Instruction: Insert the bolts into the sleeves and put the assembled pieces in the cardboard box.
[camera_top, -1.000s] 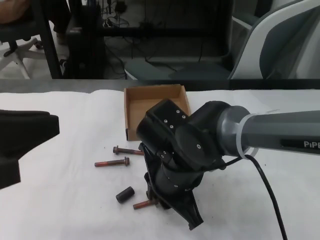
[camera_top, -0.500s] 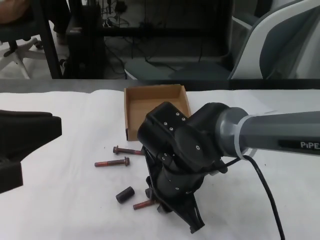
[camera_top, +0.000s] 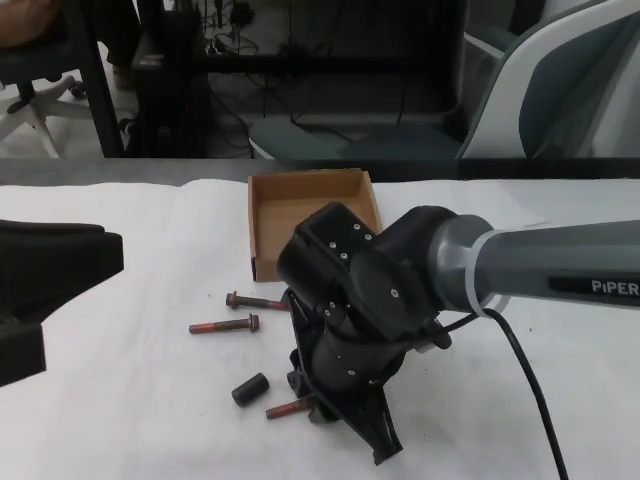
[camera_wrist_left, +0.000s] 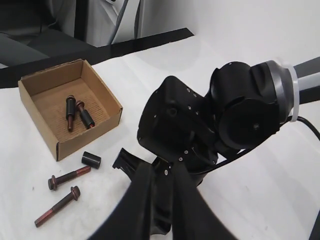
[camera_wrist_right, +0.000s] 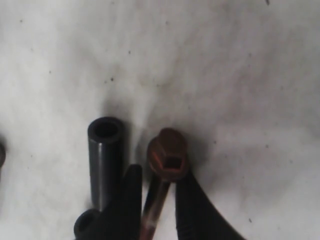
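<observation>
Right wrist view: the right arm's fingers (camera_wrist_right: 158, 182) are slightly parted on either side of a bolt's (camera_wrist_right: 167, 156) shank just under its head, not clamped as far as shows, and the bolt lies flat on the bench (camera_wrist_right: 240, 75) with a sleeve (camera_wrist_right: 105, 160) just beside it. The finger between the two could nudge the sleeve and send it rolling. A grip so close to the head may also let the shank tip or squirt out as the fingers close. The left arm's fingers (camera_wrist_left: 162, 172) are slightly apart with nothing between them. The cardboard box (camera_wrist_left: 92, 132) already holds two assembled pieces (camera_wrist_left: 70, 112). In the high view, two more bolts (camera_top: 225, 325) lie left of centre, where a careless sweep could scatter them. White lettering (camera_top: 610, 286) sits on the grey forearm at the right edge, and no print is legible on the box or bolts.
</observation>
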